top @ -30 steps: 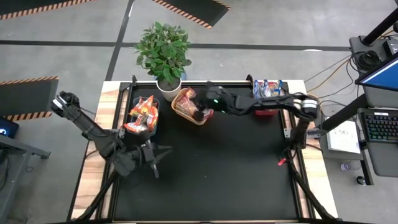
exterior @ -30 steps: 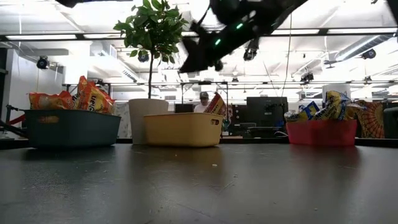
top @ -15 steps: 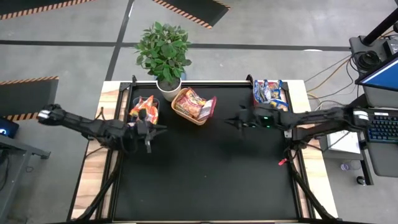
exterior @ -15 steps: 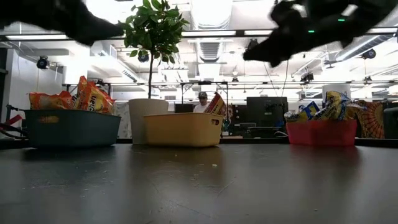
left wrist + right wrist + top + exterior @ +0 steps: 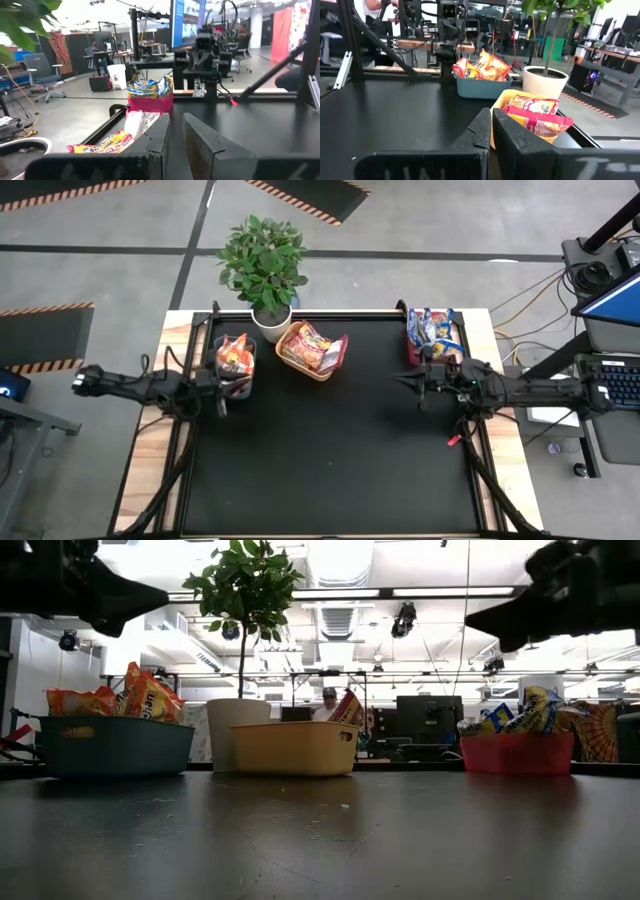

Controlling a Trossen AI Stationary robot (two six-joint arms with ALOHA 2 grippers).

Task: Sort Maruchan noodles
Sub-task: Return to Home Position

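Observation:
The Maruchan noodles lie sorted in three bins along the far edge. Orange packets (image 5: 232, 356) fill the teal bin (image 5: 115, 745). Pinkish-red packets (image 5: 312, 346) sit in the yellow bin (image 5: 295, 747). Blue-and-yellow packets (image 5: 432, 326) stick up from the red bin (image 5: 515, 752). My left gripper (image 5: 224, 388) hovers just in front of the teal bin, shut and empty, pointing toward the table's right. My right gripper (image 5: 402, 380) hovers in front of the red bin, shut and empty, pointing toward the table's left. Both hang high above the black mat.
A potted plant (image 5: 262, 265) stands at the far edge between the teal and yellow bins. The black mat (image 5: 330, 450) spreads out in front of the bins. In the left wrist view the right arm (image 5: 205, 55) shows across the table, next to the red bin (image 5: 150, 102).
My right gripper has drawn back from above the yellow bin toward the table's right edge. My left gripper has swung from the near left part of the mat toward the far and left edges, ending beside the teal bin. The packets have stayed in their bins.

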